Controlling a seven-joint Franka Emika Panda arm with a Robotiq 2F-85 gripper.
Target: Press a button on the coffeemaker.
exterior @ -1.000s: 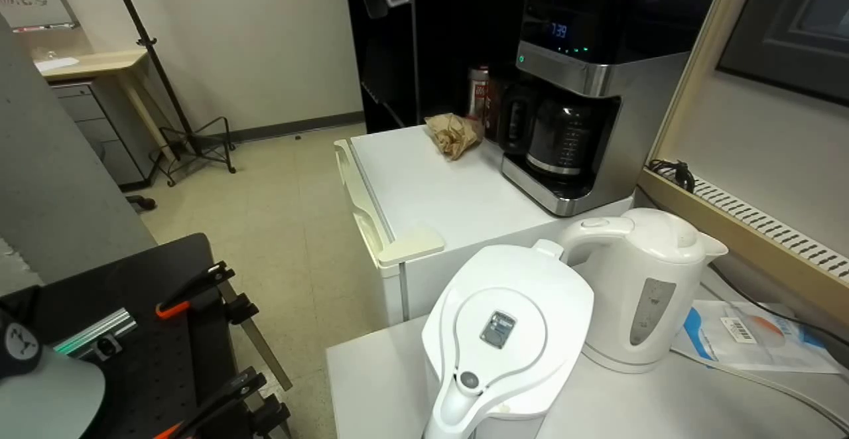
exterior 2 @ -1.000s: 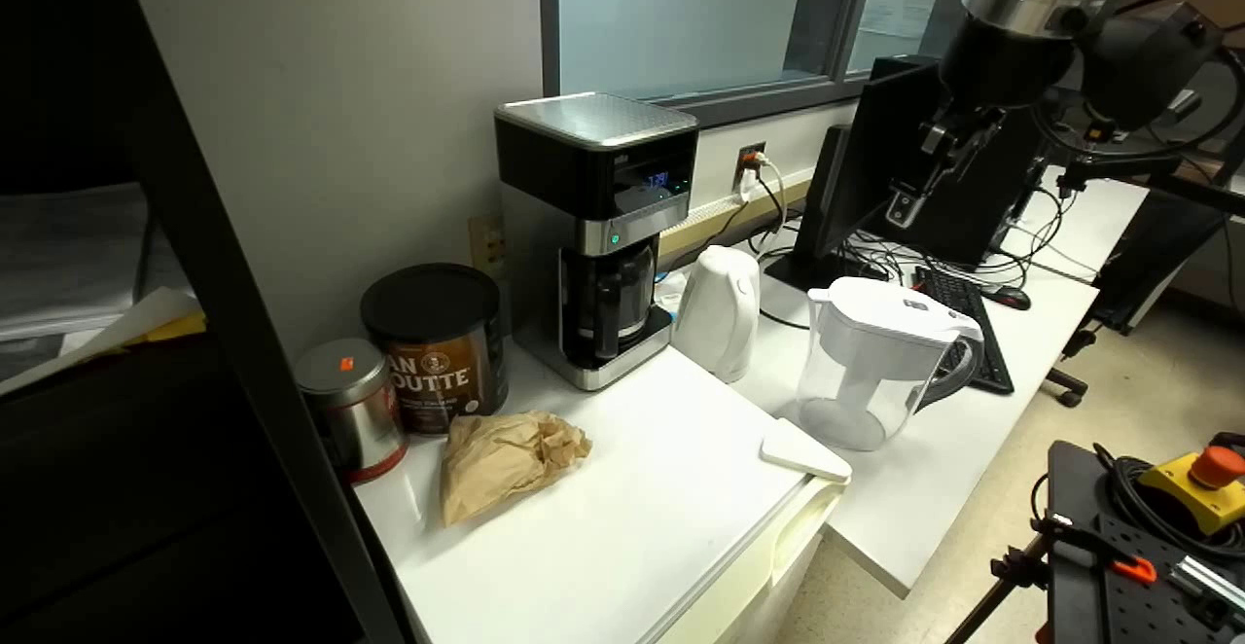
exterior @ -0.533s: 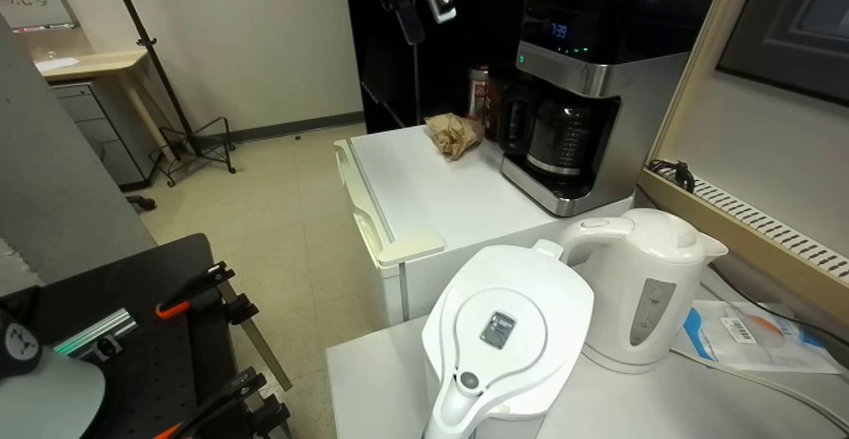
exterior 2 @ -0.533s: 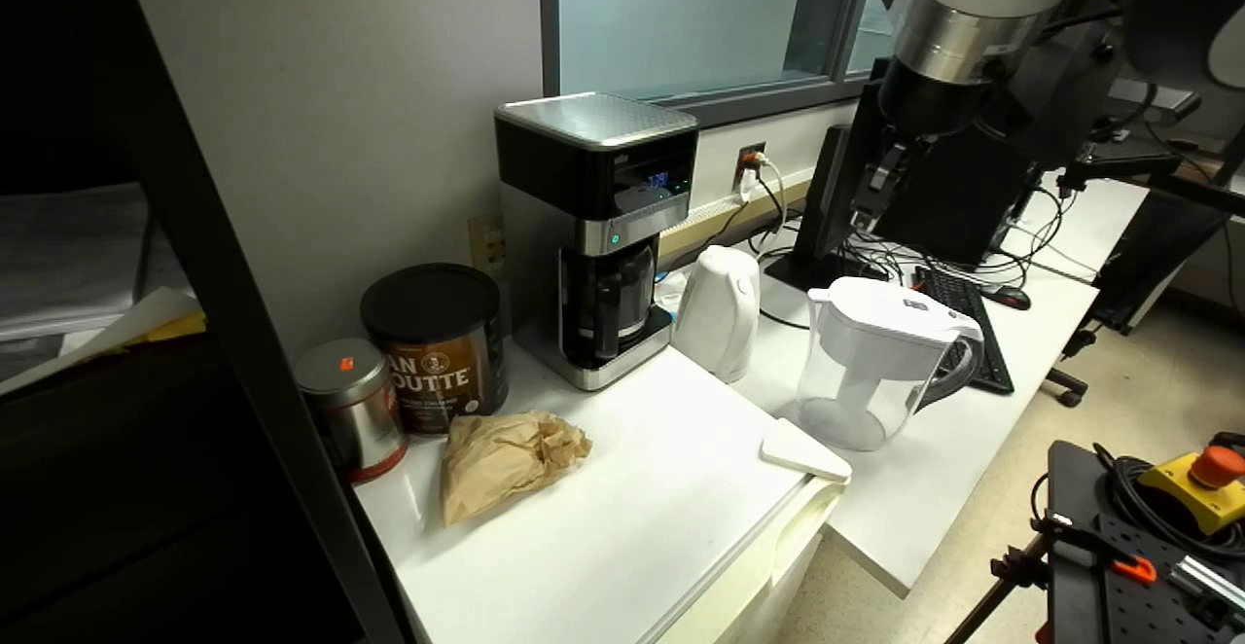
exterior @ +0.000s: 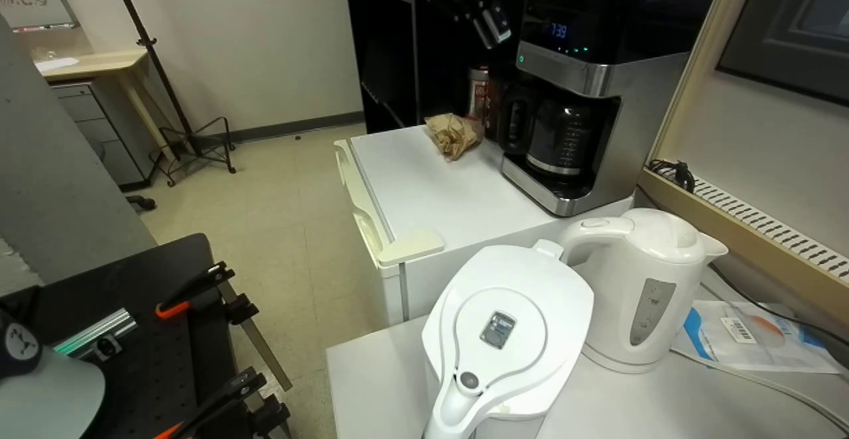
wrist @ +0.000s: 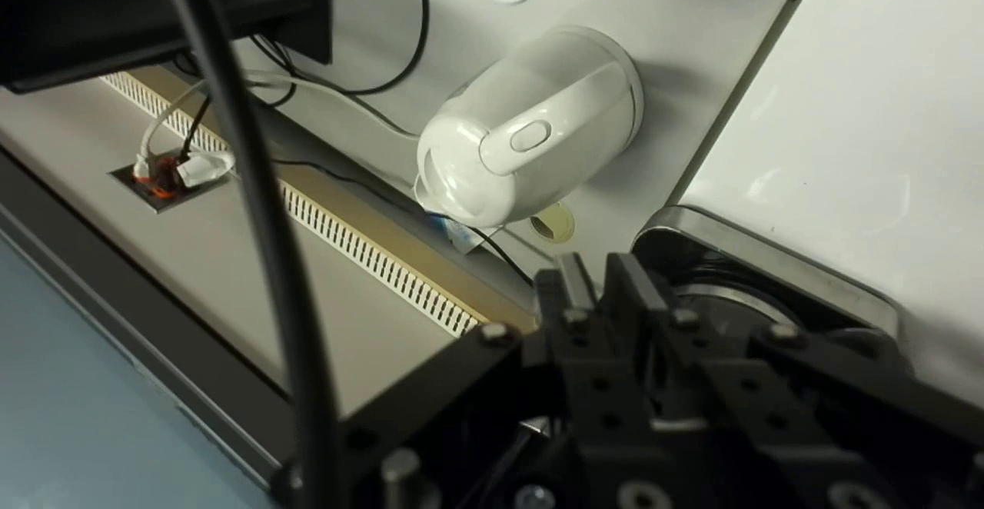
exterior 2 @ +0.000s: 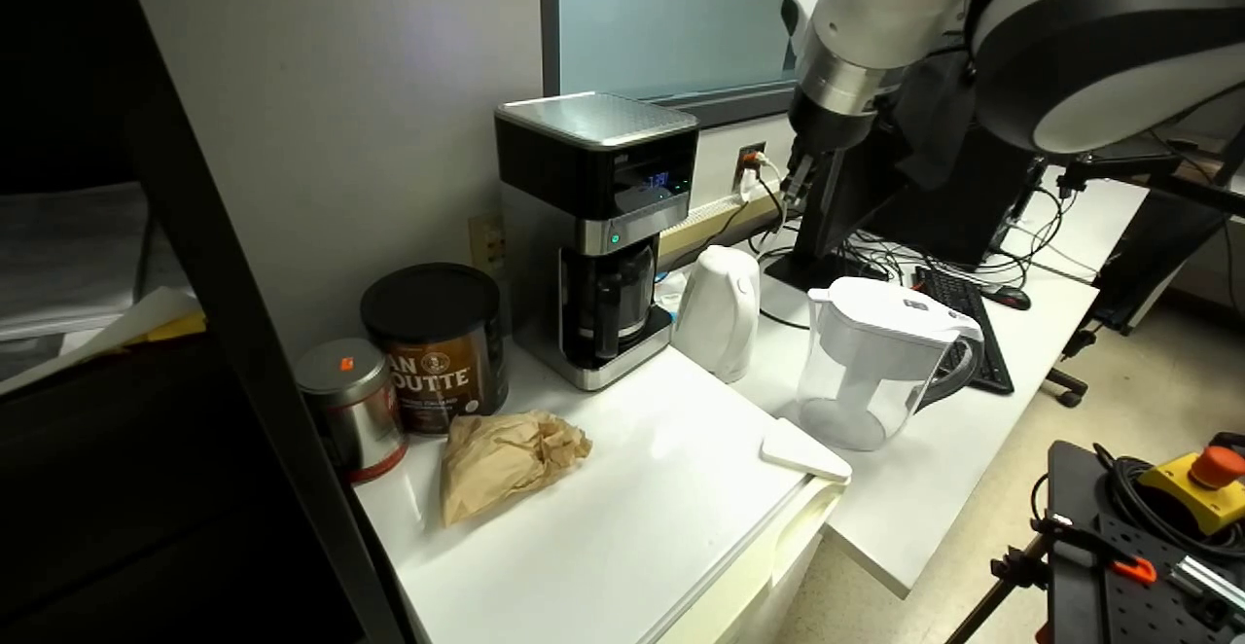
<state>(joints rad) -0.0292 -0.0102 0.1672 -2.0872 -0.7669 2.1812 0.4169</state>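
In an exterior view, the coffeemaker (exterior: 617,81) stands on the fridge (exterior: 424,187). In an exterior view, the tool (exterior 2: 794,194) hangs apart from it. Wrist view: tool clenched, empty. Low travel may strike the kettle (wrist: 530,128); misalignment may cause a mispress.

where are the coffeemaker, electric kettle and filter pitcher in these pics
Drip coffeemaker (exterior: 589,79): in an exterior view, on the silver band below its display.
White electric kettle (wrist: 531,135): in the wrist view, on the oval button of its handle.
Filter pitcher (exterior 2: 869,360): in an exterior view, on the side of its body.
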